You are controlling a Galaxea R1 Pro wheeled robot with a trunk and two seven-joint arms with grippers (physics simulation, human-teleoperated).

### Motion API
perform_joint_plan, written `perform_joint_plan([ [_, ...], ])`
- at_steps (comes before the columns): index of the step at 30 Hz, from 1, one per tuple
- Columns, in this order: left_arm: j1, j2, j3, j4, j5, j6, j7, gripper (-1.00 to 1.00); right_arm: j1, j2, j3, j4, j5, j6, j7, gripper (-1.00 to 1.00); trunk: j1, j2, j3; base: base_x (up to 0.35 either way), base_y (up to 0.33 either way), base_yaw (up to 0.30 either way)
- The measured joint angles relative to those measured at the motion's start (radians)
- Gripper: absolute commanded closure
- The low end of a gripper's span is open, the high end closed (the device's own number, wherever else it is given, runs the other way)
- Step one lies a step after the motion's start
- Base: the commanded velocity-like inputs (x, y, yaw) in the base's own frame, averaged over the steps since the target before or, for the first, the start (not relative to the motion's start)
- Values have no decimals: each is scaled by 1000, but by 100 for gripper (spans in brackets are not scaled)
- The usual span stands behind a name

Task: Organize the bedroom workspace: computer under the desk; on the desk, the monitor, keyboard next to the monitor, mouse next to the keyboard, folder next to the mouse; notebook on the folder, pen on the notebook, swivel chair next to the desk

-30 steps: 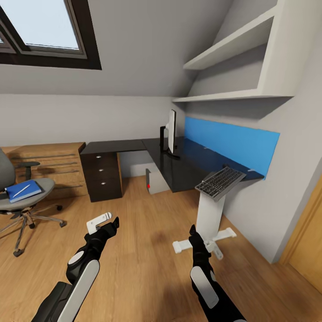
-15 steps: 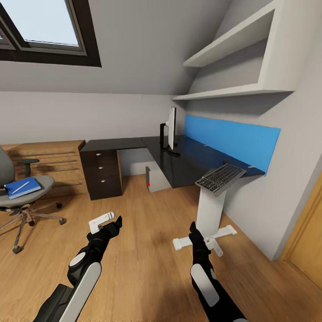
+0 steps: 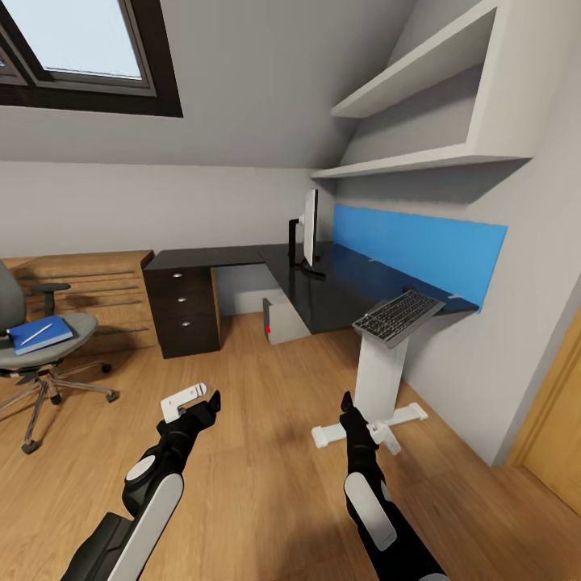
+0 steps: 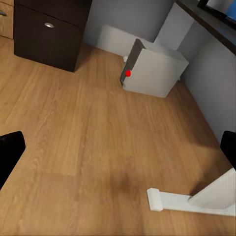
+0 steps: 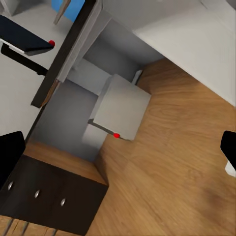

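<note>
The black desk [image 3: 327,300] with its blue back panel runs along the right wall. The monitor [image 3: 309,230] stands on it, edge-on. The dark keyboard [image 3: 398,316] lies tilted at the desk's near end, above the white leg. Under the desk stands the grey computer [image 3: 282,321], red light at its base, also the computer [image 4: 152,69]. At far left, the swivel chair [image 3: 36,355] carries the blue folder [image 3: 40,334] with the pen [image 3: 36,333] on it. Mouse and notebook are out of view. My left gripper [image 3: 211,399] and right gripper [image 3: 347,402] hover open over the floor, holding nothing.
A dark drawer unit [image 3: 187,315] stands under the desk's left wing, beside a low light-wood shelf unit [image 3: 97,298]. The desk leg's white foot [image 3: 367,432] lies on the floor just past my right gripper. White wall shelves [image 3: 420,165] hang above. A wooden door [image 3: 561,452] is at right.
The whole view has shifted slightly, so the camera tilted a little downward. Both arms keep their pose, and nothing in the room has moved.
</note>
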Motion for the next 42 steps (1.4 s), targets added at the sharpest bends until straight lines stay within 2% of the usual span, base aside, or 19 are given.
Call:
perform_joint_plan([
  [3,1,2,-17,2,-1,1,-1,-100,0,0,-1,0,0,0,0,-100,0,0,0,27,17,0],
  [9,1,3,-27,4,-2,1,-1,-100,0,0,-3,1,0,0,1,-100,0,0,0,166,139,0],
  [32,1,3,-30,6,-3,1,-1,-100,0,0,-8,2,1,-10,2,-100,0,0,0,214,185,0],
  [33,2,3,-30,6,-2,1,-1,-100,0,0,-30,3,-1,-16,3,-100,0,0,0,8,7,0],
  [37,2,3,-30,6,-2,0,-1,-100,0,0,-64,3,-3,-47,3,-100,0,0,0,5,4,0],
  [42,2,3,-30,7,-2,0,-1,-100,0,0,-90,4,-15,-99,3,-100,0,0,0,1,1,0],
])
